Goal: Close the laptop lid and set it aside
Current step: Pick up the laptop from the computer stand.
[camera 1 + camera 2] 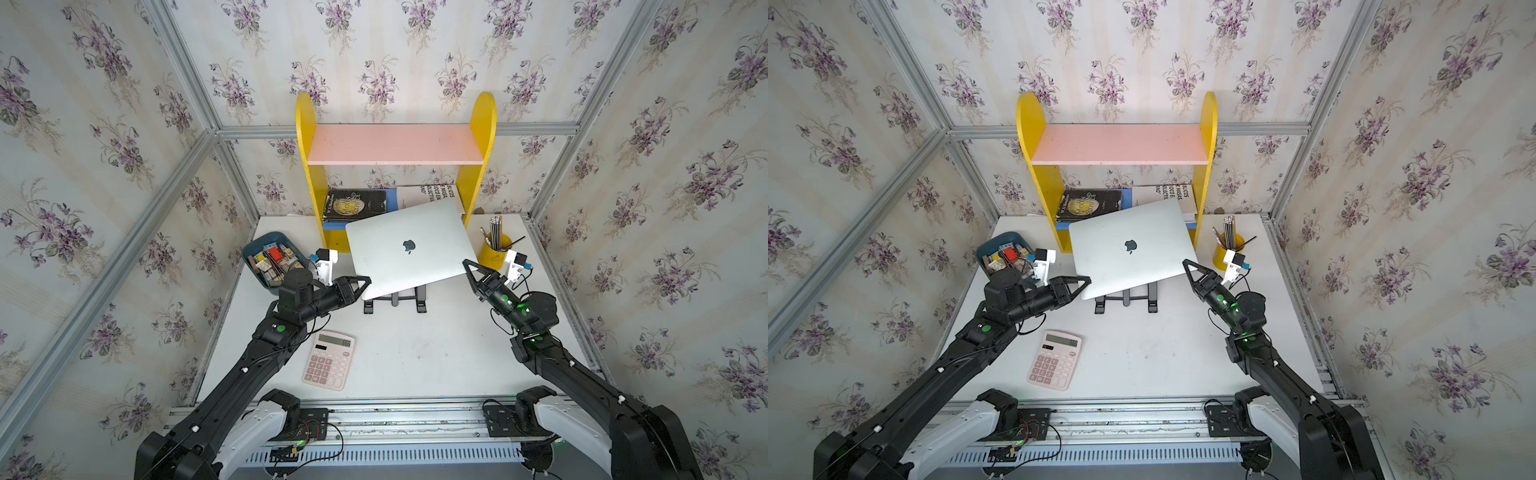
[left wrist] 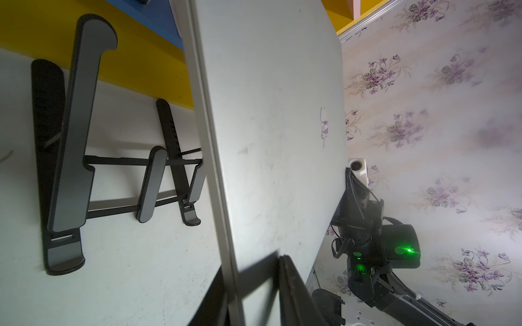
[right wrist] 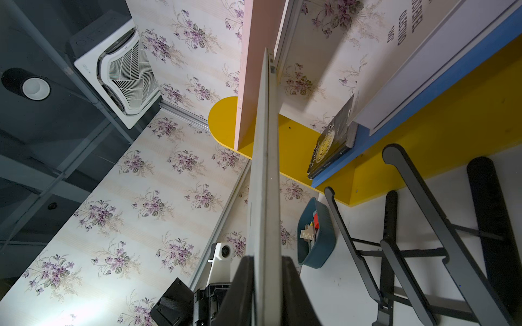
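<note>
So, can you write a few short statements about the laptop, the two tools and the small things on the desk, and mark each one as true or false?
1. The laptop is closed. True.
2. The laptop lies flat on the black stand. False: the left tool and the right tool hold it tilted above the stand.
3. The blue bin holds small blocks. True.
4. The pink calculator lies inside the blue bin. False: it lies on the table, in front of the stand.
5. Pencils stand in the yellow cup. True.
</note>
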### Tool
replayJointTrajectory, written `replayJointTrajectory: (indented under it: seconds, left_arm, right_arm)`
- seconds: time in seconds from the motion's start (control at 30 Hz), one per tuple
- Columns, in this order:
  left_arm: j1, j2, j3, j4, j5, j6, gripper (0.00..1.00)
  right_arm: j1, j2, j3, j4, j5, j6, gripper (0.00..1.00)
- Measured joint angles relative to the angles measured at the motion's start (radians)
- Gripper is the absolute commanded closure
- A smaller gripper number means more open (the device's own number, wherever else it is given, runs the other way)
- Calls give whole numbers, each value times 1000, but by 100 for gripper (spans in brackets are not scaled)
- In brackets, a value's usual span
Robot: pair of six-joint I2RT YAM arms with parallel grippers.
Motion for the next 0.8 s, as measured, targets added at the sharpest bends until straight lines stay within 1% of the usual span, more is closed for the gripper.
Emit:
replayJointTrajectory:
  seconds: [0.37, 0.8]
  left_arm:
    - [13, 83, 158, -52, -6, 38, 76]
    - [51, 194, 320, -72, 11, 60, 79]
  right_arm:
    - [0, 18, 92, -65, 39, -19, 100]
    - [0, 96, 209, -82, 63, -23, 100]
